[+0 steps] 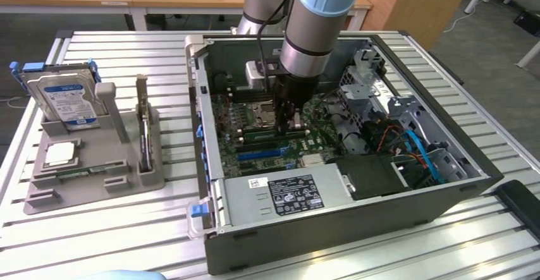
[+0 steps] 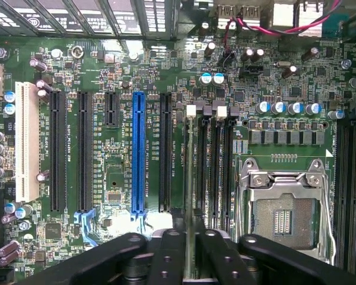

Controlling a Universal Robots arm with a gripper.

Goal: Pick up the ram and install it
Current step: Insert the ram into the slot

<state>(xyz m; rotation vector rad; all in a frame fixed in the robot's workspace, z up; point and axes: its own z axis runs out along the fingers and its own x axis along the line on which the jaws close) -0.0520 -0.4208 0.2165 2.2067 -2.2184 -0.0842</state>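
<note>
Exterior view: looked down at an angle from above, mid-distance, on the open computer case and table | Wrist view: behind gripper, faced motherboard squarely, close | Shared: motherboard around processor socket.

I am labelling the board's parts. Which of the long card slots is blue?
The blue slot. It lies between a short black slot and a long black slot; the others are black, except one white slot.

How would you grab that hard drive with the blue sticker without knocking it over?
Pinch the top edge of the hard drive, coming straight down. It stands upright in the gray stand, so its bottom is tucked in and most of it sticks out, thin enough to pinch.
</note>
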